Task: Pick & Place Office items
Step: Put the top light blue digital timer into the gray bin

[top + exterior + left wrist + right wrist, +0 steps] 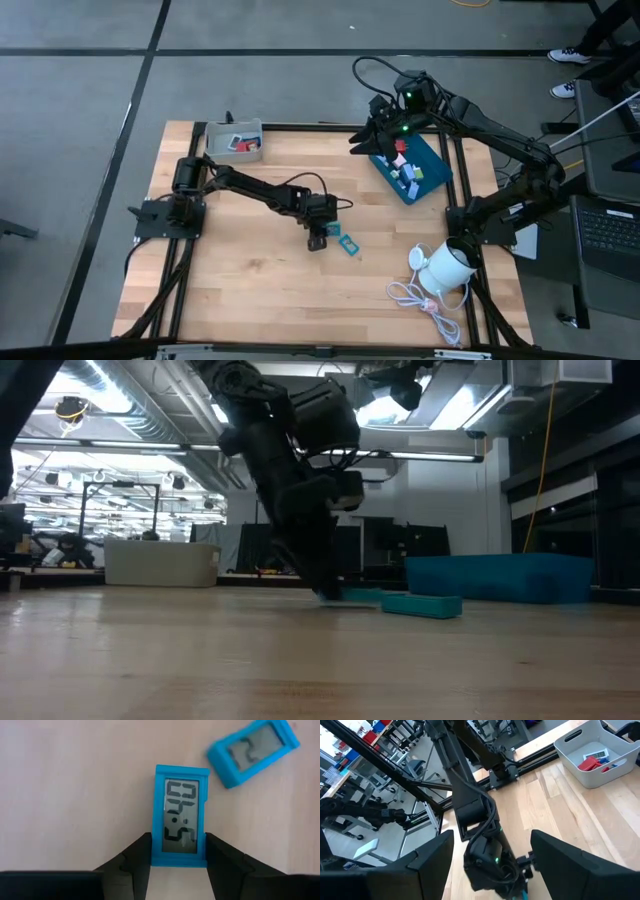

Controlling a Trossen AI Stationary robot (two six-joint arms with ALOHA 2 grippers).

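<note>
Left gripper (178, 862) fingers pinch small flat light-blue plastic clock piece (180, 815) across its short sides; we note long axis runs fwd. Right gripper (385, 135) open, empty, well apart.

This is a robotics lab or workshop hall, not a home or an office. The wooden table (260, 290) sits on a black metal frame (150, 300) bolted around its edges, standing on a bare grey concrete floor (80, 100) crossed by dark seams. Looking level across the tabletop, the room opens wide: exposed silver ducting (150, 420) and long strip lights (430, 457) run under an open ceiling, and a yellow cable (546, 450) hangs down. Farther back stand more dark robot arms (365, 812) on rigs. A laptop (608, 230) sits just beyond the table's right edge.
</note>
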